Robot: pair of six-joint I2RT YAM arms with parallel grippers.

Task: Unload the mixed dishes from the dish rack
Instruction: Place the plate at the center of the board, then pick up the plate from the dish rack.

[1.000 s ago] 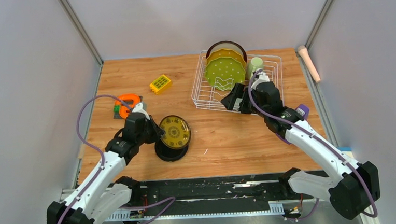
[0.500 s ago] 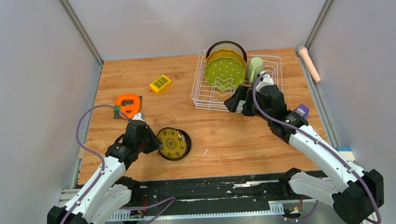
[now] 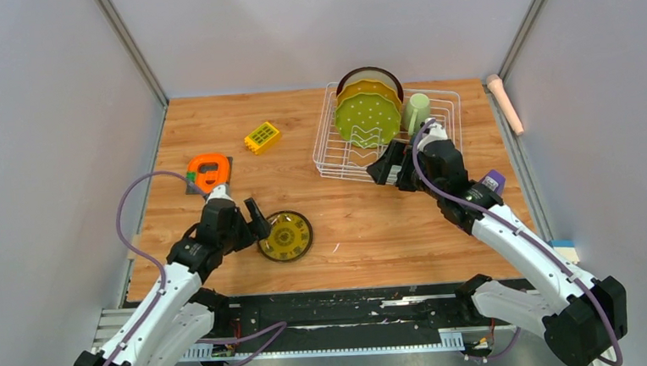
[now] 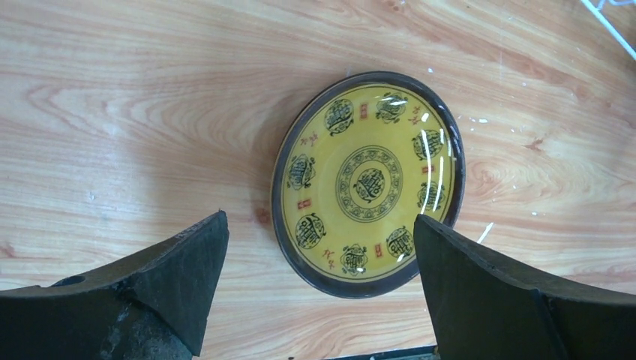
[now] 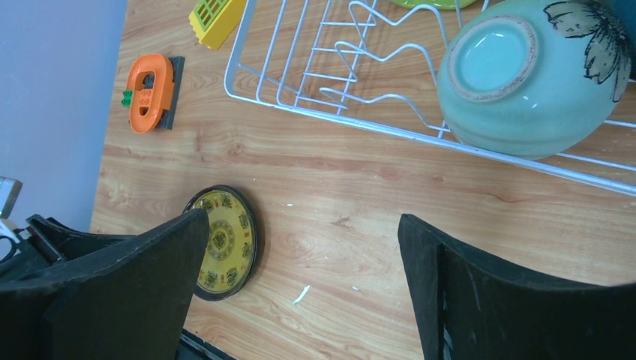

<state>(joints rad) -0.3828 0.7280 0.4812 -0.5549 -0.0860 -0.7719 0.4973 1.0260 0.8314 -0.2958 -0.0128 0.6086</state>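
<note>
The small black yellow-patterned plate (image 3: 285, 236) (image 4: 367, 184) (image 5: 223, 241) lies stacked on a black plate on the wooden table, touched by nothing. My left gripper (image 3: 251, 219) (image 4: 319, 225) stands open just left of it, its fingers wide on either side of the plate's near rim. The white wire dish rack (image 3: 321, 128) (image 5: 375, 129) holds a maroon-rimmed plate (image 3: 368, 71), a yellow scalloped plate (image 3: 368, 87), a green dotted plate (image 3: 368, 118) and a light green mug (image 3: 417, 108). A mint bowl (image 5: 517, 82) lies tipped inside the rack. My right gripper (image 3: 389, 164) (image 5: 302, 217) hangs open and empty at the rack's front edge.
A yellow toy block (image 3: 262, 137) (image 5: 214, 16) sits left of the rack. An orange ring-shaped thing (image 3: 208, 169) (image 5: 148, 91) lies near the left edge, behind my left arm. A pale pink rod (image 3: 506, 102) rests along the right wall.
My left gripper lowered the tilted yellow-patterned plate onto the black plate, then opened and let it go. The right gripper shifted slightly at the rack's front edge and stayed open.
</note>
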